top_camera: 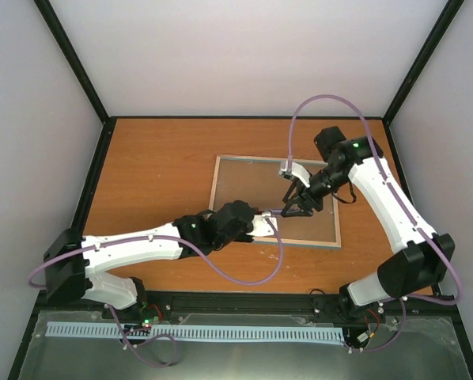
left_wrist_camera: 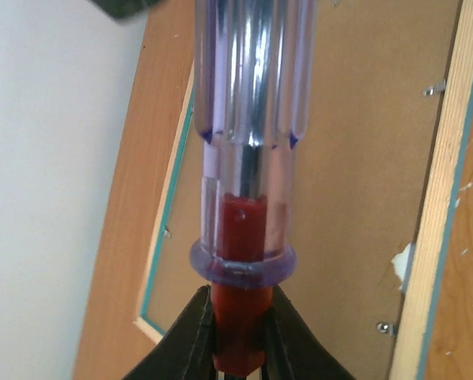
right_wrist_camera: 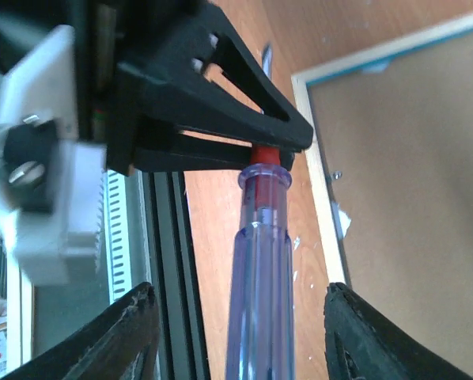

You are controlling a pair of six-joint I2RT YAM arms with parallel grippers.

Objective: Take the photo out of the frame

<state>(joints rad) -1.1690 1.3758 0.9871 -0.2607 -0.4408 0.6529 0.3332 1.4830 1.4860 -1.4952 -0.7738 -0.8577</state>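
The frame (top_camera: 252, 186) lies back side up on the table, its brown backing board (left_wrist_camera: 363, 158) showing inside the pale wood edge (left_wrist_camera: 438, 206). The photo is hidden. My left gripper (top_camera: 264, 222) is shut on the red neck of a screwdriver (left_wrist_camera: 248, 119) with a clear purple handle, over the frame's near left part. In the left wrist view the jaws (left_wrist_camera: 240, 324) pinch the red part. My right gripper (top_camera: 294, 207) is open, its fingers (right_wrist_camera: 126, 340) on either side of the handle (right_wrist_camera: 256, 301) without touching it.
Small metal clips (left_wrist_camera: 434, 89) (left_wrist_camera: 385, 326) sit along the frame's inner edge. A white scrap (right_wrist_camera: 341, 220) lies by the frame's edge. Black rails (right_wrist_camera: 169, 261) run along the table's near edge. Grey walls enclose the orange table (top_camera: 149, 174).
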